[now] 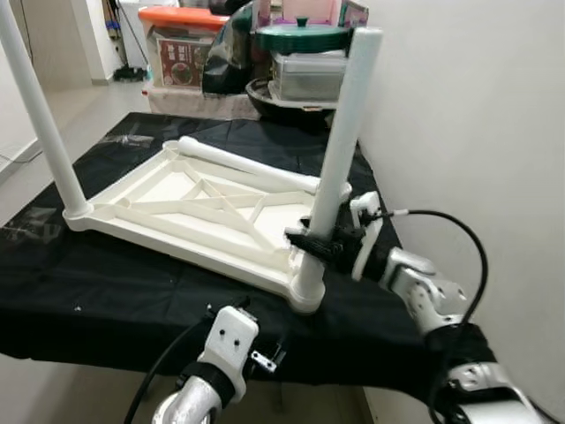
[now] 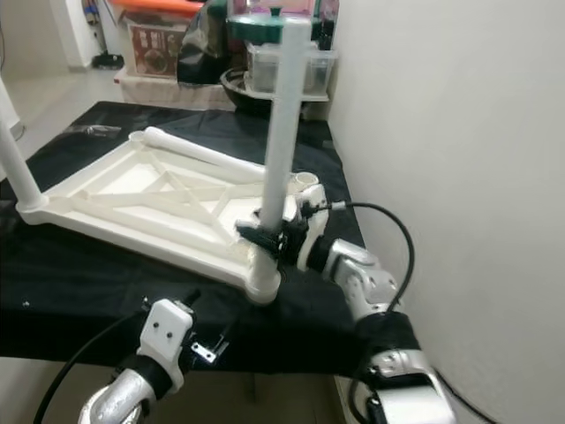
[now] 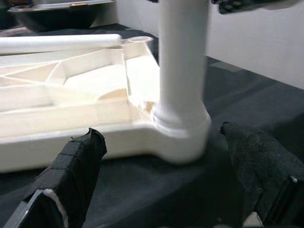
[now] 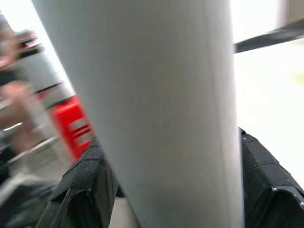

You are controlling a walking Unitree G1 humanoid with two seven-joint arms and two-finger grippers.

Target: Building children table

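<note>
- Left eye view: white plastic tabletop [image 1: 190, 208] lies upside down on the black-covered bench [image 1: 106, 291], ribbed underside up, long axis running from near-right corner back toward far left.
- Step in hand, by my read: seating a leg. Right gripper [image 1: 320, 240] is clamped round the near-right leg [image 1: 340, 159] low down, just above its corner socket [image 1: 307, 287]; right wrist view has the leg between both pads, so jaws grasping the leg.
- That leg stands upright w/ a slight lean, top end tipped toward the wall, long axis near vertical, foot end up.
- Second leg [image 1: 40, 115] already stands in the near-left corner, also near vertical, leaning a bit left.
- Third leg [image 1: 243, 163] lies loose across the far edge of the tabletop, long axis roughly horizontal, one end near the empty far-right socket [image 2: 305, 179].
- Left gripper [image 3: 156, 180] hovers low at the bench's front edge, jaws spread wide, holding nothing, aimed at the socket base of the gripped leg but apart from it.
- Next move prob. calls for: push/twist the leg straight down until fully home, correcting the lean; left arm could brace the tabletop edge so it doesn't slide. Can't tell if the leg is fully seated yet.
- Then release, go for the loose leg, stand it over the far-right socket.
- Storage boxes [image 1: 181, 53] & pots beyond the bench, well apart.
</note>
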